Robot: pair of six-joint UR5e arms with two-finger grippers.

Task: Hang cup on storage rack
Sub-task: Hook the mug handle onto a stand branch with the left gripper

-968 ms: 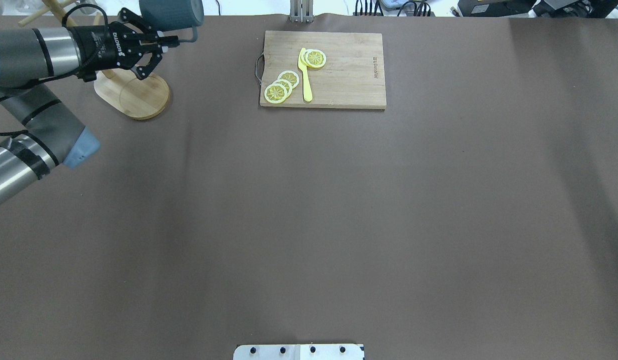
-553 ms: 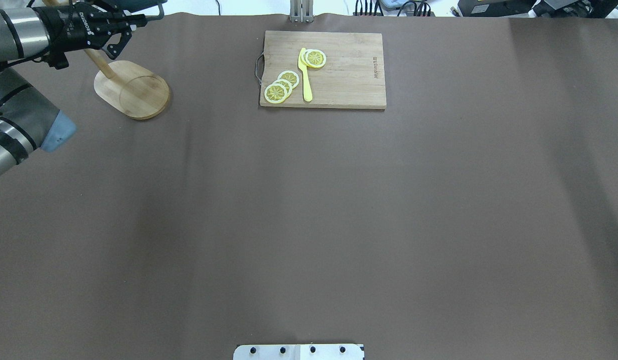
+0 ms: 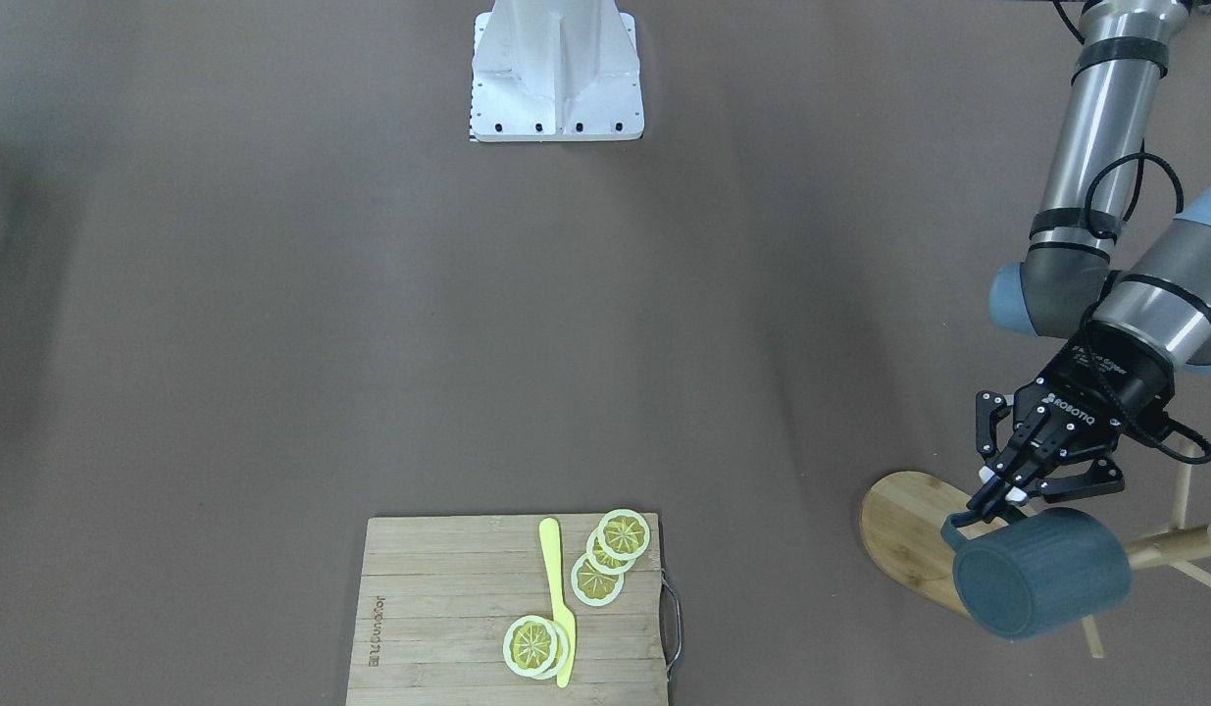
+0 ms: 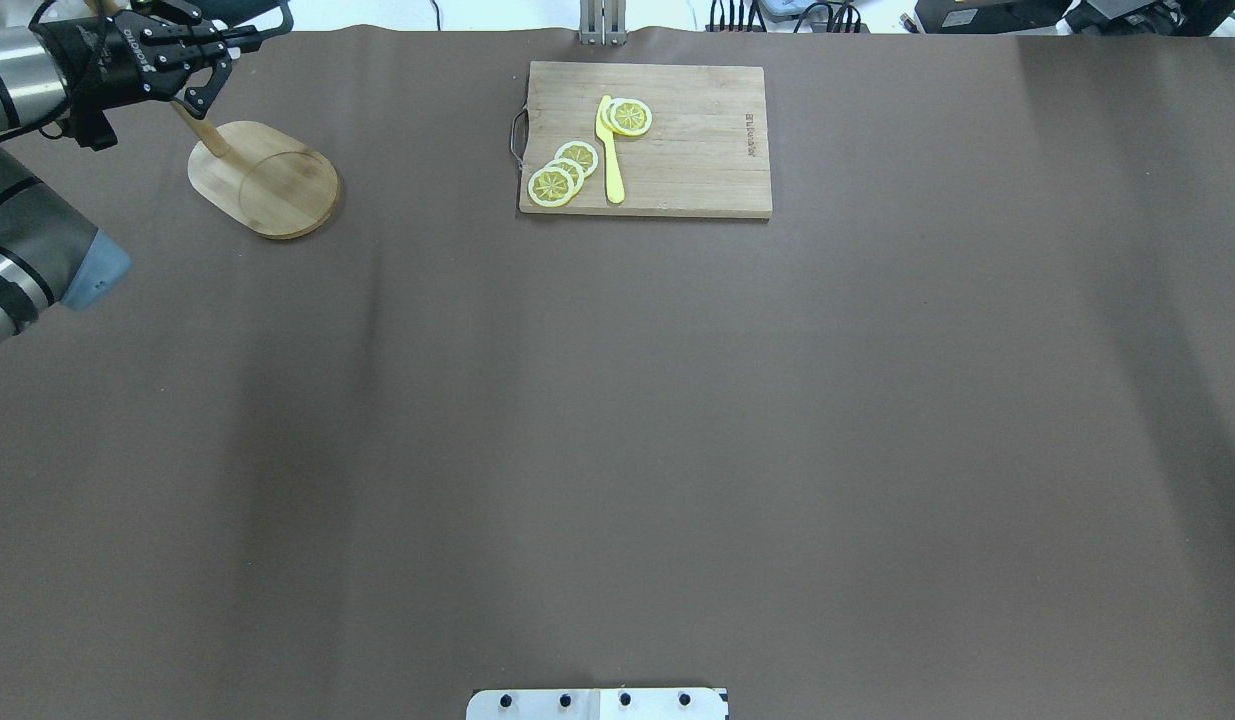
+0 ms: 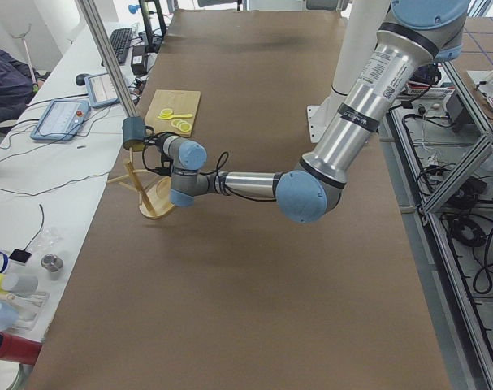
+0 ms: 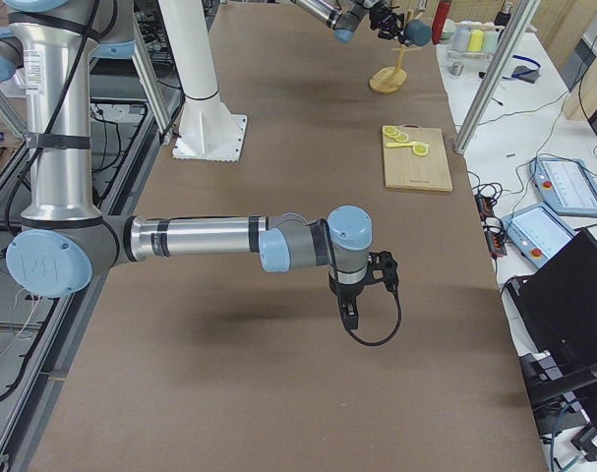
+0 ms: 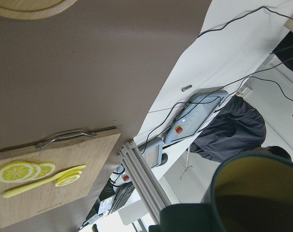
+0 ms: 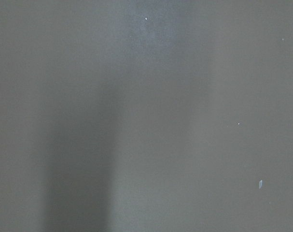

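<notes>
My left gripper [image 3: 992, 498] is shut on the handle of the dark blue-grey cup [image 3: 1041, 574] and holds it on its side in the air, over the bamboo storage rack's oval base [image 3: 899, 534] and beside its post [image 3: 1169, 544]. In the overhead view the gripper [image 4: 249, 33] is at the top left edge above the rack base [image 4: 267, 180]; the cup is mostly cut off there. The left wrist view shows the cup's yellow inside [image 7: 262, 193]. My right gripper [image 6: 352, 305] hangs over bare table in the exterior right view only; it is open.
A rectangular wooden cutting board [image 4: 697, 140] with lemon slices [image 4: 562, 175] and a yellow knife [image 4: 609, 150] lies at the far middle of the table. The white robot base [image 3: 556, 69] stands at the near edge. Aluminium frame posts stand behind the rack.
My left gripper has carried the cup to the left and up towards the far edge, so the cup has left most of the overhead view. The rack has stayed put.
</notes>
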